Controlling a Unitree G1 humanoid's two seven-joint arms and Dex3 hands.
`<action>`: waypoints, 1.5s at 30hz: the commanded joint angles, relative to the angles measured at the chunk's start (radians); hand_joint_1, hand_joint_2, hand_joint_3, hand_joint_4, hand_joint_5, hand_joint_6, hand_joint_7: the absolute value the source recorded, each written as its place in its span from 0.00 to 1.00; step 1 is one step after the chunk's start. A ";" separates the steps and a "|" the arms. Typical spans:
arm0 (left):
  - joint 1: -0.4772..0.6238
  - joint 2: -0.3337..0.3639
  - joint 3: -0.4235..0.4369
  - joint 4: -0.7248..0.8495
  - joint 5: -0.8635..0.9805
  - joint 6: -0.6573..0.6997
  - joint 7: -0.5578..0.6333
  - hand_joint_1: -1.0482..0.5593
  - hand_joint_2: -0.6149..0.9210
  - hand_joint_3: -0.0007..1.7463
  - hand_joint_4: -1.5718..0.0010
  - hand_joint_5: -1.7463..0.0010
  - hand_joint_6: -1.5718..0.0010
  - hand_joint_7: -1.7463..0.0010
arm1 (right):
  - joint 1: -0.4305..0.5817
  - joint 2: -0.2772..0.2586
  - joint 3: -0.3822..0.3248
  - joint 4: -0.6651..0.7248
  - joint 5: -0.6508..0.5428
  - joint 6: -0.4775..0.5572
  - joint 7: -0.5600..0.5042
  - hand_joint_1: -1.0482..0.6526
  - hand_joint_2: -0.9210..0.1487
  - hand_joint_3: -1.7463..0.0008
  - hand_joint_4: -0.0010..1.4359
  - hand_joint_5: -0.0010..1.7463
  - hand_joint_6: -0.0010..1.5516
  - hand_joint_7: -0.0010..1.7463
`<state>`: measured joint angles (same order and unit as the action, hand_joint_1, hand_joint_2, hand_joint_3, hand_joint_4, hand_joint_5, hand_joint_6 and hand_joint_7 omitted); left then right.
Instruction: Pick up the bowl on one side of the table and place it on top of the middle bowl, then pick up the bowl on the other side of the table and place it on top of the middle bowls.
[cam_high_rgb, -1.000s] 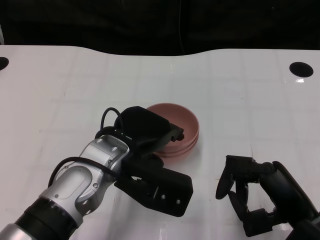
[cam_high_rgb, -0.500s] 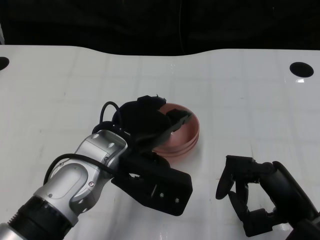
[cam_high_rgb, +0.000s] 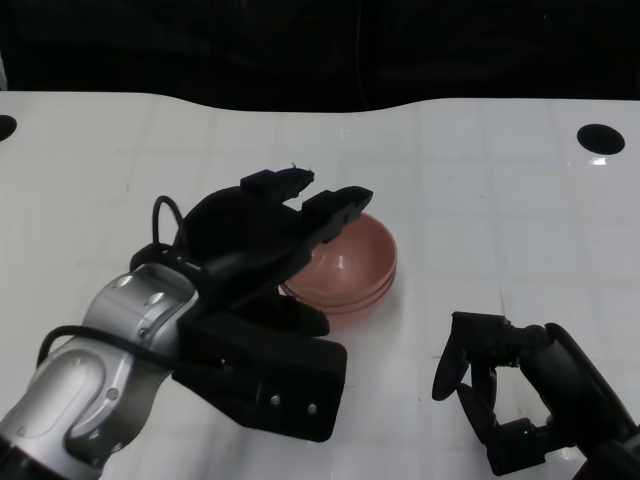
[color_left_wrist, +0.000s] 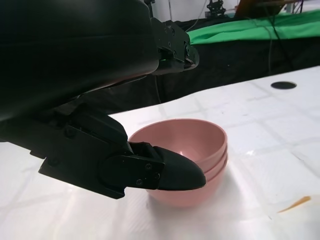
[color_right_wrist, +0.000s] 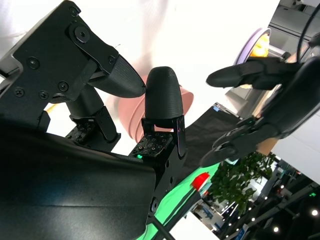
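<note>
The pink bowls (cam_high_rgb: 345, 270) sit nested in a stack at the middle of the white worktop (cam_high_rgb: 480, 180). The left wrist view shows at least two rims one inside the other; whether a third lies beneath I cannot tell from these angles. No other bowl shows on either side of the worktop, so the stacking looks close to finished.

The left hand (cam_high_rgb: 255, 245) hangs over the near-left edge of the stack, its fingers (cam_high_rgb: 335, 205) spread apart and holding nothing; their tips reach just above the rim. The right hand (cam_high_rgb: 510, 390) rests near the lower right, well apart from the bowls, fingers nearly closed and empty.

The main risk lies with the left hand. Its lower finger (color_left_wrist: 170, 172) sits very near the outer wall of the stack, and a sideways or downward pull away could catch the rim and drag or tip the top bowl out of its seat. The worktop looks glossy, so a nudge would likely slide the whole stack rather than stop it.

The surface is white with faint grid lines and a round dark hole (cam_high_rgb: 602, 138) near the far right corner. Beyond the far edge hangs a black backdrop, with green cloth (color_left_wrist: 250, 32) visible behind it.
</note>
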<state>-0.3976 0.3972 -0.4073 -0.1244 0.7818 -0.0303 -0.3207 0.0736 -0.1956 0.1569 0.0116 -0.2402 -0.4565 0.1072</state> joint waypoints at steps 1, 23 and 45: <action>0.058 0.034 0.066 -0.065 -0.064 -0.011 -0.013 0.16 1.00 0.14 0.94 0.98 0.94 0.99 | 0.007 -0.002 -0.001 -0.007 0.003 -0.008 -0.004 0.56 0.66 0.09 0.62 1.00 0.53 0.84; 0.500 -0.134 0.399 -0.081 -0.717 -0.363 0.164 0.51 1.00 0.11 0.56 0.48 0.48 0.85 | 0.009 -0.005 -0.006 -0.020 0.011 0.012 0.009 0.55 0.63 0.11 0.62 1.00 0.52 0.85; 0.634 -0.298 0.460 -0.217 -1.116 0.081 0.160 0.63 0.71 0.75 0.46 0.00 0.50 0.08 | 0.003 -0.019 -0.031 -0.028 0.073 0.050 0.058 0.56 0.64 0.12 0.59 0.99 0.53 0.79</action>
<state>0.2345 0.0968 0.0361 -0.3272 -0.3231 0.0334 -0.1657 0.0694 -0.2037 0.1405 0.0026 -0.1833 -0.4178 0.1610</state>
